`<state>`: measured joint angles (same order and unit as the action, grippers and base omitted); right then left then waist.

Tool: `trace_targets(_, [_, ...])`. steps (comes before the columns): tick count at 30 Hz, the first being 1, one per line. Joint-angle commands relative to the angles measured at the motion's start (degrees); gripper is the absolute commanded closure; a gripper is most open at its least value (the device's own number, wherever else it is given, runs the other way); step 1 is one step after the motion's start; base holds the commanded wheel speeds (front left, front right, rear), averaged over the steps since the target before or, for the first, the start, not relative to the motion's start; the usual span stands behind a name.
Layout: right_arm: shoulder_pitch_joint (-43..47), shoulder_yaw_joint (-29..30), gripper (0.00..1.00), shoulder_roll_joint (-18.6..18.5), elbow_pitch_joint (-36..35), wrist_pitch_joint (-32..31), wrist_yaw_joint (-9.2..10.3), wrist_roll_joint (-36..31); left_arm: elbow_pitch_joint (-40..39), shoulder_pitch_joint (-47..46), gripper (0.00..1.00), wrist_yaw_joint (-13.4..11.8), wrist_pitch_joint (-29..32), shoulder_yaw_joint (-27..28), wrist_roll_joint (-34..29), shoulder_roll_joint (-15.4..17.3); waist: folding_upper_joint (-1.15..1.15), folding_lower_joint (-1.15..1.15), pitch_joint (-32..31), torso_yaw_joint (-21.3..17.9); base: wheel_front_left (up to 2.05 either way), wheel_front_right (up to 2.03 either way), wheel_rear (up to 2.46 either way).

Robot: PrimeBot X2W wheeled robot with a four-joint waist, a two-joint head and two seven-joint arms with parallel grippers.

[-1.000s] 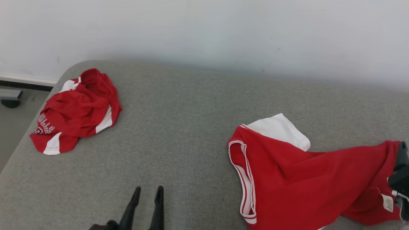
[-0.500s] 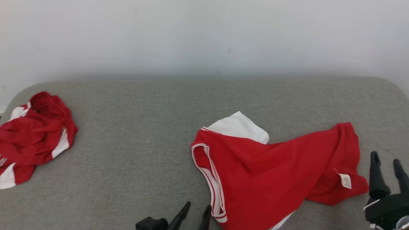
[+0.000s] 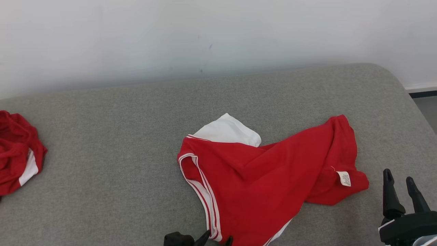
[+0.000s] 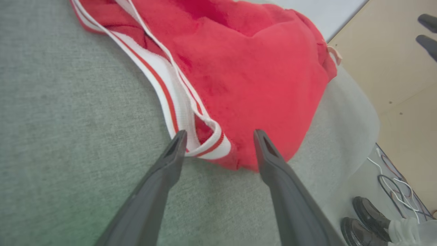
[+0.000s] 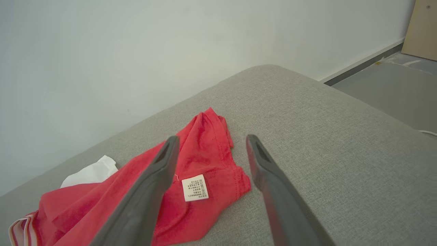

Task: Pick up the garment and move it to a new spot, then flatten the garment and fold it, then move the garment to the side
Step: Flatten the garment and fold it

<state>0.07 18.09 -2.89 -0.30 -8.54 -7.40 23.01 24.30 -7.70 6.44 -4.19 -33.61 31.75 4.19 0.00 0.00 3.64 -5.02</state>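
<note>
Head view: red garment (image 3: 266,184) lies crumpled on grey cushion (image 3: 119,136), from ctr out toward 4 o'clock, not flat, not folded. White panel (image 3: 228,131) pokes out at its 11 o'clock edge. Red-and-white striped band (image 3: 205,194) runs down its 8 o'clock side, and a small white care label (image 3: 344,178) sits near its 3 o'clock end. Left gripper (image 3: 217,238) is at 6 o'clock of frame, mostly cut off by the edge, tips right at the band's lower end. Right gripper (image 3: 398,175) is at 4 o'clock, fingers pointing up, apart from the cloth, near the label end, over bare cushion. Second red-and-white garment (image 3: 17,153) is bunched at 9 o'clock, well apart from the first. Pale wall (image 3: 218,34) runs across 12 o'clock.

Left wrist view: jaws spread wide, nothing gripped. Band's looped end lies btwn the two tips; one tip is touching or just over its edge, can't tell which. Pair of dark shoes (image 4: 370,213) at 5 o'clock on the floor, w/ cables (image 4: 389,179) near them.

Right wrist view: jaws also released, wide, empty. Label and garment's end show thru the gap, toward 7 o'clock of the tips, resting on the cushion. Cushion's rounded corner is at 1 o'clock, w/ grey floor (image 5: 392,95) beyond at 3 o'clock.
</note>
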Motion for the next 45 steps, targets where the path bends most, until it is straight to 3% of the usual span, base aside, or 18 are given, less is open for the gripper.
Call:
trace_targets(1, [-0.5,-0.2,0.00,0.0,0.4,0.5,-0.15,0.1,1.1,-1.3,0.76,-0.5,0.7,-0.6,-0.9,0.5,0.00,0.00,0.1,-0.4,0.00,0.00,0.00])
trace_targets(2, [-0.5,-0.2,0.00,0.0,0.4,0.5,-0.15,0.1,1.1,-1.3,0.76,-0.5,0.7,-0.6,-0.9,0.5,0.00,0.00,0.1,-0.4,0.00,0.00,0.00])
trace_targets(3, [-0.6,-0.3,0.00,0.0,0.6,0.6,-0.15,0.2,1.4,-1.5,1.00,-0.6,0.5,-0.6,-0.9,0.4,0.00,0.00,0.1,-0.5,0.00,0.00,0.00])
trace_targets(14, [-0.6,-0.4,0.00,0.0,0.6,1.3,-0.15,0.5,0.8,-7.0,1.00,-5.9,-6.8,7.3,0.1,2.7,0.00,0.00,0.3,0.9,0.00,0.00,0.00])
trace_targets(21, [-1.4,-2.1,0.00,0.0,0.4,1.1,-0.15,0.5,3.5,-14.6,1.00,-7.0,-4.0,11.2,1.3,6.2,0.00,0.00,1.8,1.4,0.00,0.00,0.00])
trace_targets(27, [-2.6,-4.2,0.00,0.0,-0.3,0.6,-0.15,0.0,11.0,-23.1,1.00,-7.7,-0.8,12.9,0.0,10.5,0.00,0.00,4.3,0.3,0.00,0.00,0.00])
trace_targets(31, [-3.2,-5.4,0.00,0.0,-0.4,0.4,-0.15,-0.2,16.5,-27.9,1.00,-9.8,-1.5,14.3,-0.8,12.3,0.00,0.00,5.9,-0.7,0.00,0.00,0.00])
trace_targets(32, [-3.4,-5.5,0.00,0.0,-0.5,0.3,-0.15,-0.3,17.8,-29.0,0.87,-10.6,-2.1,14.6,-1.1,12.3,0.00,0.00,6.3,-0.8,0.00,0.00,0.00])
trace_targets(33, [-3.5,-5.5,0.00,0.0,-0.6,0.2,-0.15,-0.4,19.1,-29.8,0.19,-11.0,-2.4,14.7,-1.0,12.0,0.00,0.00,6.7,-0.8,0.00,0.00,0.00])
trace_targets(34, [-3.5,-5.4,0.00,0.0,-0.7,0.2,-0.15,-0.5,19.9,-30.4,0.00,-11.1,-3.4,14.7,-1.2,11.5,0.00,0.00,6.9,-0.7,0.00,0.00,0.00])
trace_targets(40, [-2.5,-3.1,0.00,0.0,-1.3,-0.4,-0.15,-1.0,23.1,-27.9,0.00,-11.7,-9.3,16.2,0.5,8.6,0.00,0.00,6.3,1.8,0.00,0.00,0.00])
trace_targets(45, [-0.9,-1.6,0.00,0.0,-1.3,-0.8,-0.15,-0.6,17.0,-20.2,0.00,-9.7,-11.0,19.5,3.0,5.7,0.00,0.00,3.8,4.4,0.00,0.00,0.00])
